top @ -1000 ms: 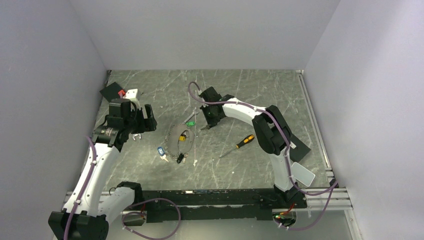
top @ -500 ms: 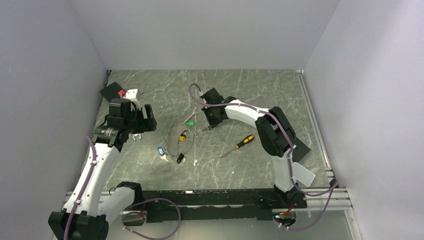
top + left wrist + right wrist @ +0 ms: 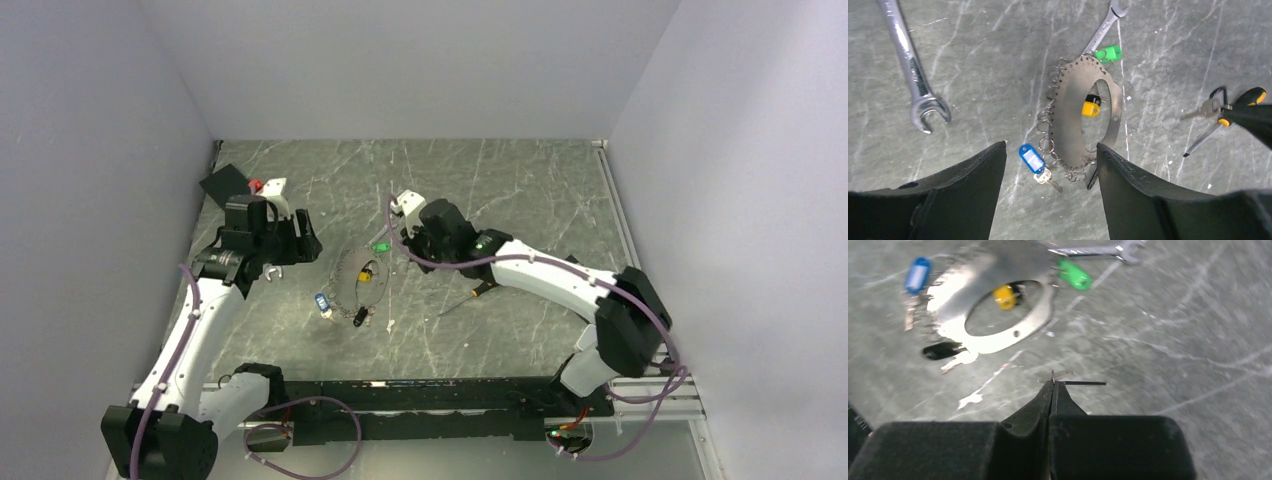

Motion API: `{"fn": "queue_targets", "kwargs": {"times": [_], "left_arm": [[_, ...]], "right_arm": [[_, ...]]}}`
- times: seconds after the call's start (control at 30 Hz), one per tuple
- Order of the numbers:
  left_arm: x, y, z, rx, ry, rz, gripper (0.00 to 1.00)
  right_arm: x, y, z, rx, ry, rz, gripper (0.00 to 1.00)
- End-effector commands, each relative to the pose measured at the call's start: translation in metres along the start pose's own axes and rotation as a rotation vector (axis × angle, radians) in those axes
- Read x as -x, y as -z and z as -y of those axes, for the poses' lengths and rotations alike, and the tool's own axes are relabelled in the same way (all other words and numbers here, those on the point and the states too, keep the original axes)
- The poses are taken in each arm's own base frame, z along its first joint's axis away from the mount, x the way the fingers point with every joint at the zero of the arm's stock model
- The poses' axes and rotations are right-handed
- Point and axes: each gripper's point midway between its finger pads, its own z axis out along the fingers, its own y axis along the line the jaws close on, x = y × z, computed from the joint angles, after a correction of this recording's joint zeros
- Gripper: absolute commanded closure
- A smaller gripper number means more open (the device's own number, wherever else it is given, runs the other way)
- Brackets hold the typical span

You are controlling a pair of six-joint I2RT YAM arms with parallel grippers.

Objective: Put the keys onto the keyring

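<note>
Our left gripper (image 3: 1050, 146) hangs released, fingers wide, over the keyring (image 3: 1066, 112) lying flat mid-frame. A yellow key (image 3: 1090, 108) sits inside the keyring, a green key (image 3: 1108, 53) at its top and a blue key (image 3: 1031, 157) at lower left. Our right gripper (image 3: 1052, 385) is clenched at lower centre of its view, with a black key (image 3: 940, 350) at left.

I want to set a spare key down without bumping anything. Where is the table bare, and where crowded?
Bare: the far strip of the table along the back wall, and the right side between the right arm and the side rail. Crowded: the middle, around the keyring, the keys and two wrenches.
</note>
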Motion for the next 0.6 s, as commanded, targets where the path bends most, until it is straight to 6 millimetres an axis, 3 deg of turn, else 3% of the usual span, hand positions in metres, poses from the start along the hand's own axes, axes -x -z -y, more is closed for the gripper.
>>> {"fn": "queue_targets", "kwargs": {"times": [0.0,0.27,0.37,0.57], "left_arm": [[0.006,-0.006,0.022,-0.127,-0.015,0.023,0.3],[0.004,-0.011,0.036,-0.198,0.049,0.043,0.33],[0.006,-0.01,0.024,-0.096,0.193,0.056,0.36],[-0.023,-0.035,-0.006,0.109,0.489,0.001,0.35]], "right_arm": [[0.034,0.028,-0.026,0.093,0.109,0.204,1.0],[0.045,0.063,-0.042,0.163,0.083,0.373,1.0],[0.043,0.068,-0.039,0.139,0.058,0.391,1.0],[0.035,0.066,-0.028,0.082,0.036,0.372,1.0]]}}
